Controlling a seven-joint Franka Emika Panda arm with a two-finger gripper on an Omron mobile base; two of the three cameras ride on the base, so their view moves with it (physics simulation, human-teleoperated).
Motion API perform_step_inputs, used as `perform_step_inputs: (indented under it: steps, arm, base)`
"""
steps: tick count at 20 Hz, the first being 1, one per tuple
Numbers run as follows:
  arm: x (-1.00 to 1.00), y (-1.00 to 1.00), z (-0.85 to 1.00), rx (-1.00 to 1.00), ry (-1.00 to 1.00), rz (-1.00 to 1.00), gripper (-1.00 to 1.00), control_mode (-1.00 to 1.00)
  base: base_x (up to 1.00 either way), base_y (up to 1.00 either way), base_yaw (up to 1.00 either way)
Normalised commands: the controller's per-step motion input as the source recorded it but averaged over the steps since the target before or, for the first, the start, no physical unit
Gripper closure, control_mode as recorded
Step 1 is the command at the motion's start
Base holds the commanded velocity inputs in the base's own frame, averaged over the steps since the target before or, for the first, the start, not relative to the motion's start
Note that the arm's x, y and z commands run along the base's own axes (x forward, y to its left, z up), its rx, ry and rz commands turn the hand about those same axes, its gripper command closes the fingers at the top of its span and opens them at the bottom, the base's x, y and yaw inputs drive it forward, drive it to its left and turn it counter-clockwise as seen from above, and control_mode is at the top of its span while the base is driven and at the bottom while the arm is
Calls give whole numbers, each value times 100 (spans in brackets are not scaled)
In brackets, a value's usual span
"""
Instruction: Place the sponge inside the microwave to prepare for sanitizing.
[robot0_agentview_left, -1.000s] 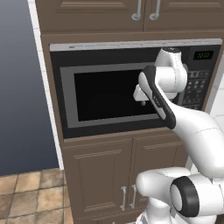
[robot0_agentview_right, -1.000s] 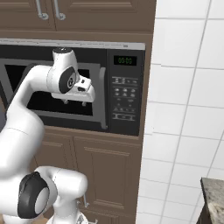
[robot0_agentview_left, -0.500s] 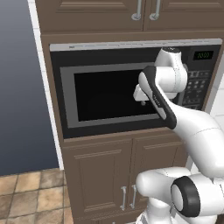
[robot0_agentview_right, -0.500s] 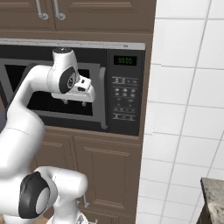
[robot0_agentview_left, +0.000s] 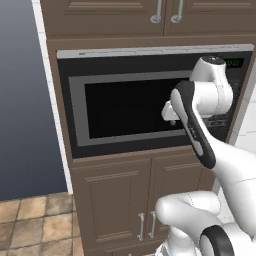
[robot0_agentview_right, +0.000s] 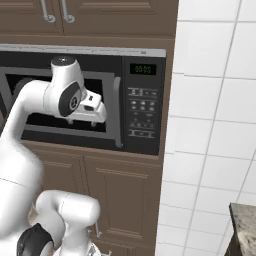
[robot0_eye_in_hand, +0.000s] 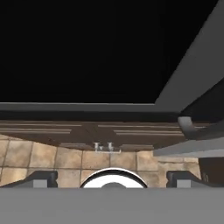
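The microwave (robot0_agentview_left: 125, 110) is a black built-in oven with its dark glass door shut. Its button panel (robot0_agentview_right: 142, 107) with a green display is on the right, beside the grey curved handle (robot0_agentview_right: 118, 112). My gripper (robot0_agentview_left: 169, 111) hovers in front of the door's right part, just left of the handle, pointing down. In the hand view the gripper (robot0_eye_in_hand: 112, 178) stands open, its fingertips (robot0_eye_in_hand: 41, 177) far apart with nothing between them, and the handle (robot0_eye_in_hand: 188, 127) lies to the right. The sponge is out of view.
Brown wooden cabinets (robot0_agentview_left: 165, 12) sit above the microwave, and lower cabinet doors (robot0_agentview_left: 145, 200) sit below it. A white tiled wall (robot0_agentview_right: 215, 125) runs to the right, with a stone counter corner (robot0_agentview_right: 245, 225) low down. Tan floor tiles (robot0_agentview_left: 30, 225) lie at lower left.
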Motion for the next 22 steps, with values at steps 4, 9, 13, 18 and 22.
perform_step_inputs:
  steps: [4, 9, 13, 18, 22]
  arm:
    - [-77, -33, 18, 0, -27, 0, -100, -100]
    - [-29, -62, 14, -2, -28, -2, -100, -100]
    - [-6, -50, 49, 0, -12, 0, -100, -100]
    - [0, -20, 45, 0, -2, 0, -100, -100]
    - [0, -14, 17, 0, 0, 0, -100, -100]
  base:
    - [0, 0, 0]
    - [0, 0, 0]
    - [0, 0, 0]
    - [0, 0, 0]
    - [0, 0, 0]
